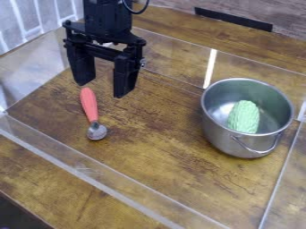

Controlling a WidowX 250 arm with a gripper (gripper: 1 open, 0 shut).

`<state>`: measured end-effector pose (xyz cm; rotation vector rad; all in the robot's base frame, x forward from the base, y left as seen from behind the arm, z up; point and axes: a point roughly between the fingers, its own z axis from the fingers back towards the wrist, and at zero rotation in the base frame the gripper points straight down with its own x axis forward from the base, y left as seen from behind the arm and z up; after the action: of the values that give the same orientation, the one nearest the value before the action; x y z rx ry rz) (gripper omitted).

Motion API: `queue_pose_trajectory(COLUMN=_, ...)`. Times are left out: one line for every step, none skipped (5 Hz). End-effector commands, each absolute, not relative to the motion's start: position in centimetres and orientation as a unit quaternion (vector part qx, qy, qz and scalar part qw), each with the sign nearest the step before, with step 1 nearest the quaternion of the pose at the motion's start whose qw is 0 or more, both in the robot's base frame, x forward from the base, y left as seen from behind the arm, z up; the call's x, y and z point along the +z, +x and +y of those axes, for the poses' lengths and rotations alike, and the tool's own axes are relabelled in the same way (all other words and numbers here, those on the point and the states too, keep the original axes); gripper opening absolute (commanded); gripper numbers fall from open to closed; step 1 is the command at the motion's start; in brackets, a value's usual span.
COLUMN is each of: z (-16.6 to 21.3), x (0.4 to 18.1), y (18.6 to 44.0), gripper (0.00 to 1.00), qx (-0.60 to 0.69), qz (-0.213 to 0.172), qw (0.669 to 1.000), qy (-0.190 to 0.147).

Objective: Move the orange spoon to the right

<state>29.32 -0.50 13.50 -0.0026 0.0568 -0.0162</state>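
The orange spoon [91, 111] lies flat on the wooden table, its thick orange-red handle pointing away from me and its small silver bowl toward the front. My black gripper [102, 79] hangs just above and slightly behind the handle's far end. Its two fingers [123, 78] point down and stand wide apart, open, with nothing between them. One finger comes down roughly in line with the handle, the other to its right.
A steel pot [216, 131] stands at the right with a green ribbed object [245, 116] inside it. Clear plastic walls [107, 183] fence the table surface along the front, left and right. Bare wood lies between the spoon and the pot.
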Motion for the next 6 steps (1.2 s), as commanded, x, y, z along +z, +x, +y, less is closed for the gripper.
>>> queue_pose_trajectory(z=-0.5, x=12.4, y=29.0, gripper=1.00, qx=0.002, qz=0.048, qw=0.999, qy=-0.003)
queue_pose_trajectory(z=0.3, x=12.3, y=31.0, gripper=1.00, qx=0.093, qz=0.034, qw=0.995, qy=-0.006)
queue_pose_trajectory(z=0.7, x=11.9, y=31.9, gripper=1.00, qx=0.153, qz=0.033, qw=0.988, qy=-0.009)
queue_pose_trajectory(z=1.5, x=11.6, y=32.9, gripper=1.00, qx=0.222, qz=0.027, qw=0.975, qy=-0.015)
queue_pose_trajectory(z=3.1, x=11.4, y=33.2, gripper=1.00, qx=0.295, qz=0.012, qw=0.955, qy=-0.025)
queue_pose_trajectory(z=4.8, x=10.8, y=33.4, gripper=1.00, qx=0.364, qz=-0.003, qw=0.931, qy=-0.040)
